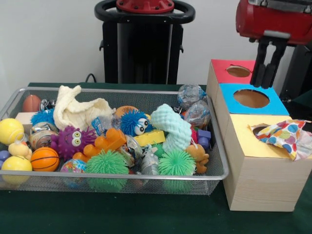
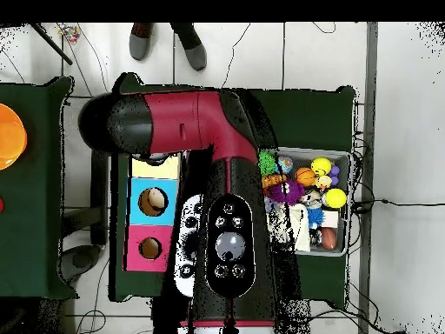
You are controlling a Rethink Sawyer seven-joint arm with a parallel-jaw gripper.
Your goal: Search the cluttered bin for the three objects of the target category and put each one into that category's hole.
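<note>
In the front view the gripper (image 1: pixel 265 73) hangs at about two o'clock over the wooden box (image 1: pixel 258 180), above its yellow end; its black fingers (image 1: pixel 271 63) hang close together with nothing between them. A polka-dot cloth (image 1: pixel 285 136) lies bunched over the hole of the yellow panel (image 1: pixel 248 144). The wire mesh bin (image 1: pixel 97 181) at nine o'clock holds an orange mini basketball (image 1: pixel 44 159), yellow balls (image 1: pixel 10 130), green spiky balls (image 1: pixel 107 164), a purple spiky toy (image 1: pixel 73 141) and a cream cloth (image 1: pixel 78 111). In the overhead view the red arm (image 2: pixel 222 165) covers the middle; the box panels sit at nine o'clock, the bin (image 2: pixel 341 156) at three o'clock, and a person's shoes (image 2: pixel 165 43) at twelve.
</note>
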